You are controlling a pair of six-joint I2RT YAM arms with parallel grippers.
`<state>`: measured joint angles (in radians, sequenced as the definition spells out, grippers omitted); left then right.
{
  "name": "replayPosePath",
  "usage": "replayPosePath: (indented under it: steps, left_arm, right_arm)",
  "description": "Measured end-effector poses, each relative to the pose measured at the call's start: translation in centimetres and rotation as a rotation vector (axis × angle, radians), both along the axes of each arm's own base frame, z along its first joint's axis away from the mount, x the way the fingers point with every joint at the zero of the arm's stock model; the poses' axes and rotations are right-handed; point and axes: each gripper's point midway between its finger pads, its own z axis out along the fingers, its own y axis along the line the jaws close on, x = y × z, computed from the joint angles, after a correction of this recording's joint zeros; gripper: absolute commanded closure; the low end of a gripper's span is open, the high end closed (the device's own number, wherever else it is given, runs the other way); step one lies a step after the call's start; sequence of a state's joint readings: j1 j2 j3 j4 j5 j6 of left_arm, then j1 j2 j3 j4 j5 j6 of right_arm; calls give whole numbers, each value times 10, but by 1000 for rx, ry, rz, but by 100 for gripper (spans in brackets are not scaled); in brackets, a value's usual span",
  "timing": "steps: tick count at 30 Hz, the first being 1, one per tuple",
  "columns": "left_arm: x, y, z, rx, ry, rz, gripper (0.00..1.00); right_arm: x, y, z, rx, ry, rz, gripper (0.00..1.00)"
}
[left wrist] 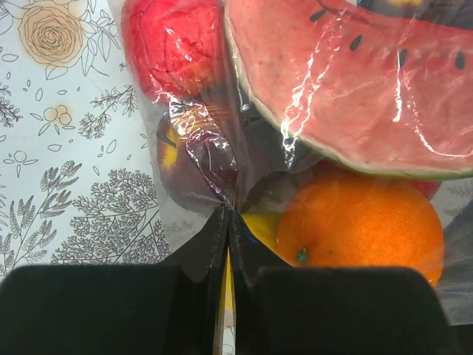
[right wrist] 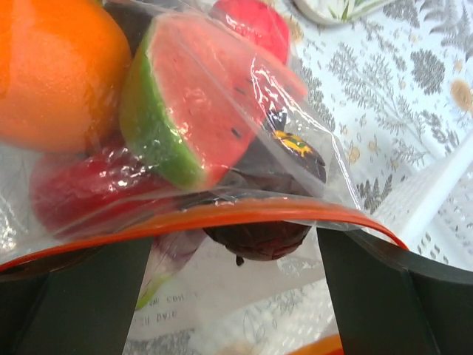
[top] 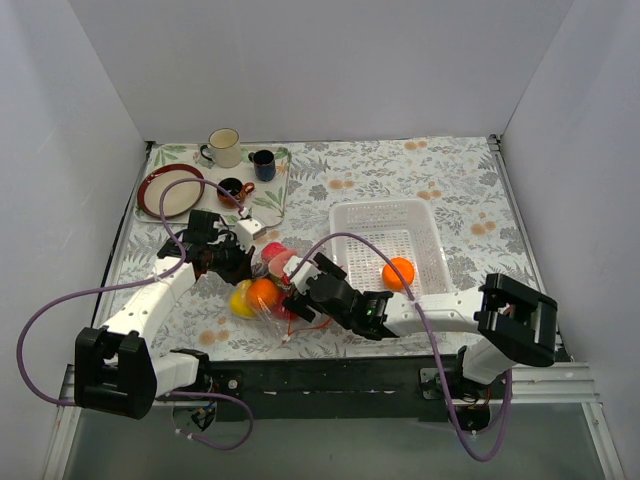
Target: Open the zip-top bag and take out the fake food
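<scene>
Bag (right wrist: 290,148) of fruit (left wrist: 360,225), mid-frame: left end effector (left wrist: 227,218) pinches its plastic; right end effector (right wrist: 233,250) spread wide at the zip (right wrist: 222,214).

Plain white walls (top: 320,60) on three sides, leaf-and-flower patterned tablecloth (top: 450,190), soft even light.

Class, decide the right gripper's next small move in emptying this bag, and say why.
Probably shut the right gripper on the dark fruit: it sits between its open jaws at the zip strip, while the left gripper pinches the zip-top bag steady.
</scene>
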<state>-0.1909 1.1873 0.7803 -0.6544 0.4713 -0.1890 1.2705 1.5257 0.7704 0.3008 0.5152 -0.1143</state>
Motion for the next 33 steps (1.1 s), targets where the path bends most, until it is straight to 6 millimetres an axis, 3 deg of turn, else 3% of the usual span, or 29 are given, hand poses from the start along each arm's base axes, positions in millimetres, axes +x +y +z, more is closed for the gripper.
replayPosePath:
  steps: [3,6,7,13,18,21,25,28,31,33]
  left_arm:
    - [-1,1,0,7,-4,-12,100]
    - [-2,2,0,15,-9,-26,100]
    - [-3,2,0,16,-9,-28,100]
    - [-7,4,0,28,-5,-43,100]
    - [-7,5,0,36,-4,-41,100]
    - [-6,6,0,39,-5,-37,100]
    - [-4,7,-1,46,-8,-31,100]
    - [-1,8,-4,53,-9,-26,100]
    - [2,9,-4,59,-16,-19,100]
    - [3,9,-4,62,-19,-17,100]
  right_arm:
    - [11,9,-1,24,-35,-1,10]
    - [23,15,-8,41,-45,-3,37]
    - [26,17,-12,45,-39,4,52]
    - [28,28,-15,89,-11,61,99]
    - [19,30,-13,95,20,109,99]
    - [0,27,-2,108,65,172,99]
    - [-32,12,38,192,109,258,99]
    - [-44,-6,76,277,97,273,99]
    - [-43,-31,108,338,63,214,99]
    - [-35,-49,117,362,29,132,99]
